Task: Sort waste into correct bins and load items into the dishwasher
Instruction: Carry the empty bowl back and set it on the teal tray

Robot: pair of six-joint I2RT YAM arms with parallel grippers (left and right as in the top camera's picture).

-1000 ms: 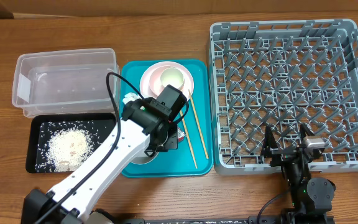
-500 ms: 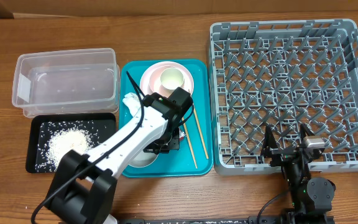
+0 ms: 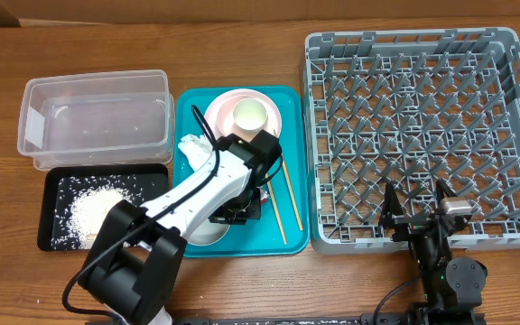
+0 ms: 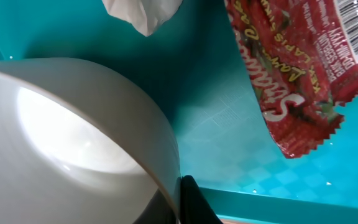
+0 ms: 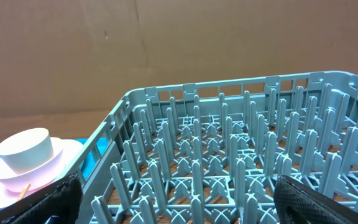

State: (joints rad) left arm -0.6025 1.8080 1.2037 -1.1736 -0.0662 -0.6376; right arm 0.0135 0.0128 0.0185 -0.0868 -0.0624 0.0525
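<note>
My left gripper (image 3: 240, 206) is low over the teal tray (image 3: 294, 236) and shut on the rim of a white bowl (image 4: 61, 137); one black finger is inside the rim and one outside. The bowl (image 3: 206, 231) peeks out under the arm. A red snack wrapper (image 4: 297, 74) lies just beside it and a crumpled napkin (image 3: 190, 144) further back. The pink plate (image 3: 226, 116) carries the white cup (image 3: 251, 115). Two chopsticks (image 3: 288, 194) lie on the tray's right side. My right gripper (image 3: 416, 209) stands open at the grey dish rack's (image 3: 422, 126) front edge.
The clear tub (image 3: 93, 117) stands at the left with the black tray (image 3: 57, 185) in front of it, loose rice (image 3: 97, 209) heaped in the tray. From the right wrist view the rack's upright pegs (image 5: 229, 155) fill the space ahead, with plate and cup (image 5: 23, 149) to the left.
The left arm's elbow has folded in and its wrist has come down lower at the bowl. The right arm has not moved.
</note>
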